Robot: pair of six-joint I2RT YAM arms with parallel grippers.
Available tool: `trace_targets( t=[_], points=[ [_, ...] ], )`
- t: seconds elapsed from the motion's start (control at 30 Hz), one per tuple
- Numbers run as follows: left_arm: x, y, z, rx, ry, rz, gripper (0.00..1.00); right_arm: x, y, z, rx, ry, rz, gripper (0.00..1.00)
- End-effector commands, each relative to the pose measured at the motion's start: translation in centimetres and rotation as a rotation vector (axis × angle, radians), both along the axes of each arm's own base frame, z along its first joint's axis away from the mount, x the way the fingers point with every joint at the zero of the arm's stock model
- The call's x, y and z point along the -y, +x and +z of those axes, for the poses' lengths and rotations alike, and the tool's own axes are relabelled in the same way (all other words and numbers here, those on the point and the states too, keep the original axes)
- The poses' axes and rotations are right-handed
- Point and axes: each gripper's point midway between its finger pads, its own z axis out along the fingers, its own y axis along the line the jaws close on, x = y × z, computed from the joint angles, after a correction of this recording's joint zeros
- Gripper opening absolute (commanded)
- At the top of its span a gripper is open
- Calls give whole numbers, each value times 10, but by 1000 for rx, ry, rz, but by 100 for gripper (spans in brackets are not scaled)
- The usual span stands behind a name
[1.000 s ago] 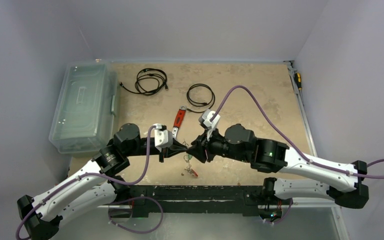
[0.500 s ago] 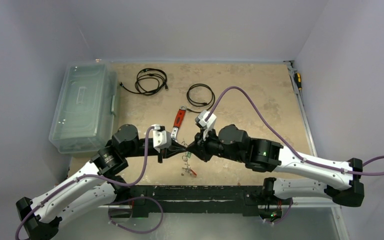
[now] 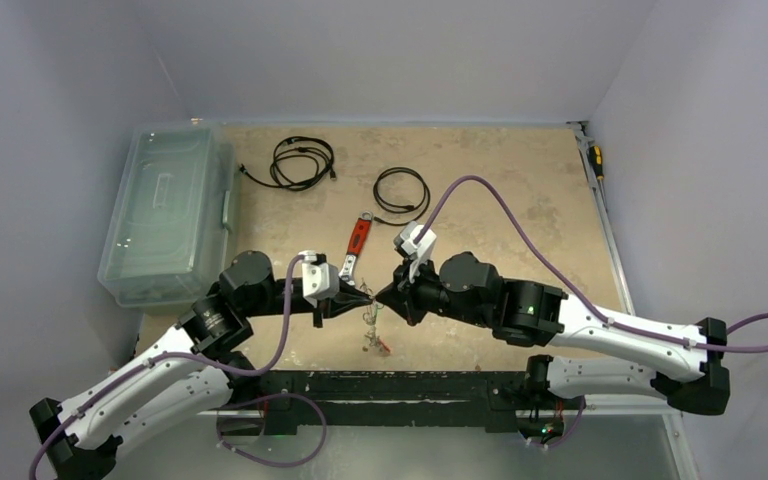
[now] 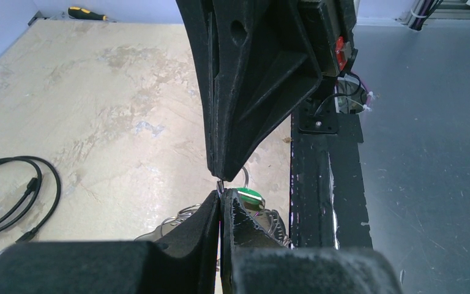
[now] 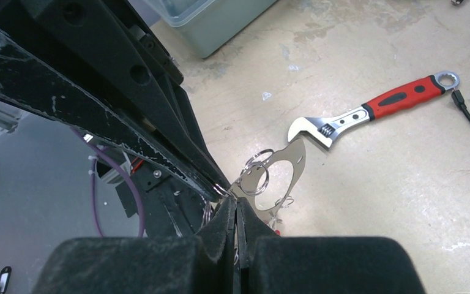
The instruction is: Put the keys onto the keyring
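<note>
Left gripper: pinched tight, tip to tip with the right one, thin wire of the ring caught at its tips.
Right gripper: squeezed flat too, nipping the same wire from the other side, as far as the wrist views tell.
Ring: held up off the table between the two tips, with loops and a flat silver tag hanging beneath.
Green key: dangling just under the left tips, in among the cluster; threaded on yet or not, cannot tell.
Red key: only a red speck low in the cluster from above, too small to judge.
Wrench: lying flat beyond, well apart, no bother.
Step in hand: probably prising the wire open for a key.
Doing it well: pull apart gently and level, no twisting; keep both pinches on the wire, not the tag.
Risk: thin smooth wire, likely to slide out; cluster free to swing.
</note>
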Motion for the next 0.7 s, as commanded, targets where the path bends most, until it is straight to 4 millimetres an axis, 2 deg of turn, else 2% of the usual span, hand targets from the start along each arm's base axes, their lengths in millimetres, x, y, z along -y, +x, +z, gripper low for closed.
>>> trace_targets(
  t=[0.0,0.27,0.5,0.53,0.57,0.63,0.67],
  points=[
    [-1,2,42,112,-104,8,0,1,-2,1,-3,20,-3,0],
    [-2,2,45,119,-111,14,0,1,-2,-1,3,26,-2,0],
    [-2,1,45,119,-111,11,0,6,-1,12,34,75,-6,1],
    [-2,1,45,119,-111,10,0,7,-1,13,41,83,-5,6],
    [-2,1,45,120,-111,8,0,7,-2,16,49,96,0,14],
    [-2,0,45,120,-113,5,0,7,-4,21,72,113,23,38],
    [-2,0,45,120,-113,5,0,7,-5,23,82,121,33,45]
  ],
)
